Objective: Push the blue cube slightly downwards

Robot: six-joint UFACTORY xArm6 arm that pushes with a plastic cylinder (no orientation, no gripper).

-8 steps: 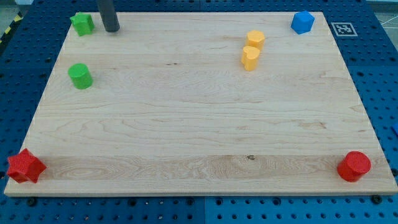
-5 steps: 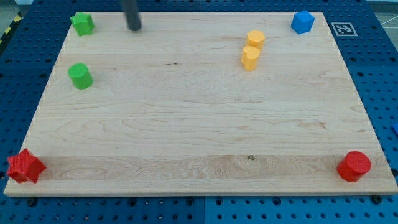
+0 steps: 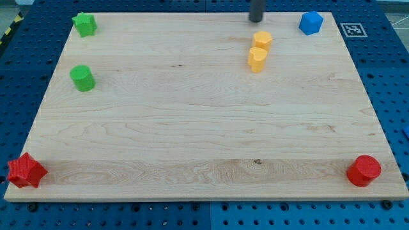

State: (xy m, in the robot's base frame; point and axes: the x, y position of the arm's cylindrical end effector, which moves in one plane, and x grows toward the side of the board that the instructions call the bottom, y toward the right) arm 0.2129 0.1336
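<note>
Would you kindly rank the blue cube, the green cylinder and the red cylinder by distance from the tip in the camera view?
From my tip:
1. Blue cube, to its right, at the top right corner.
2. Green cylinder, far left.
3. Red cylinder, bottom right corner.

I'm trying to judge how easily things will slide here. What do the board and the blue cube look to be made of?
The board looks like light, smooth wood: pale grain lines run across it and a small dark knot shows near the view's bottom. The blue cube looks like matte plastic: one solid colour, no shine, though the exact material is unclear. My tip sits to its left, not touching.
</note>
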